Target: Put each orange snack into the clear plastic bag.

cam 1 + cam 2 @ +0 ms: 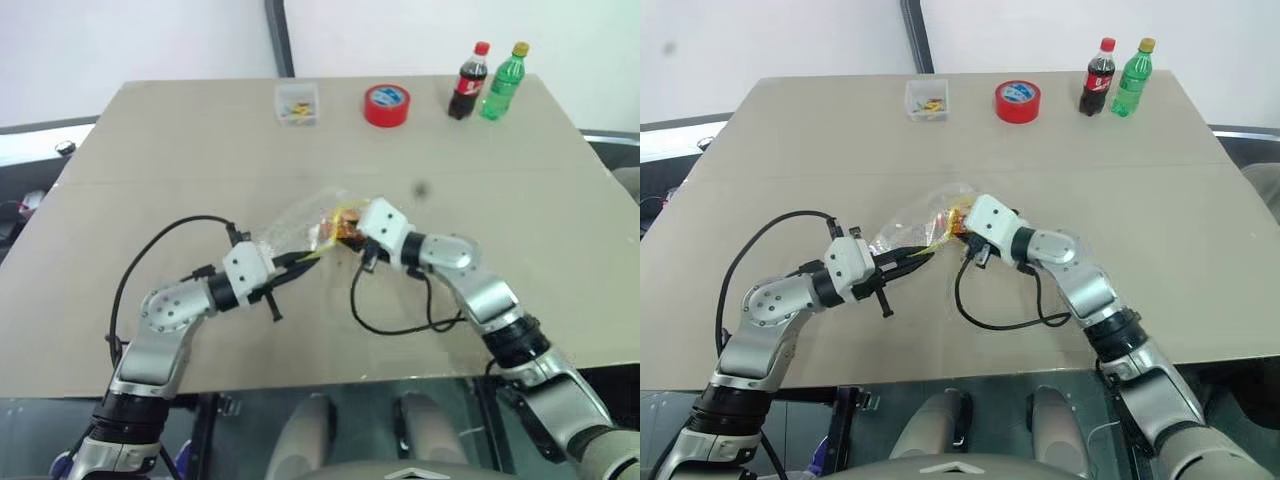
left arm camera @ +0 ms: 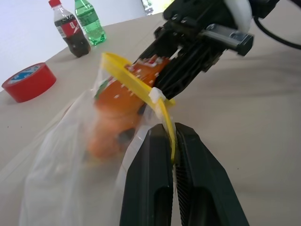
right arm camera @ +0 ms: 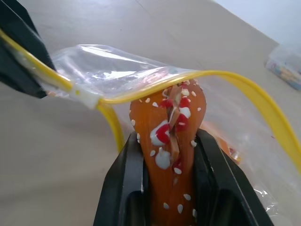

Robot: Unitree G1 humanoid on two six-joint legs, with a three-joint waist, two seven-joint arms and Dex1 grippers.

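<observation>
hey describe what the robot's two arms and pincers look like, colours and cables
Both arms are silver-grey metal with rounded joints and black bands. Each wrist carries a white block leading to a left pincer and a right pincer of two black fingers. A loose black cable loops beside each forearm.

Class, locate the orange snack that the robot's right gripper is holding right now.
The orange snack sits clamped in the right gripper at the mouth of the clear plastic bag, near the table's middle, with the left gripper pinching the bag's yellow strip.

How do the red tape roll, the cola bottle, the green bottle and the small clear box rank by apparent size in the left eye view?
1. red tape roll
2. cola bottle and green bottle: alike, unranked
3. small clear box: close to the tape roll, so unsure
</observation>
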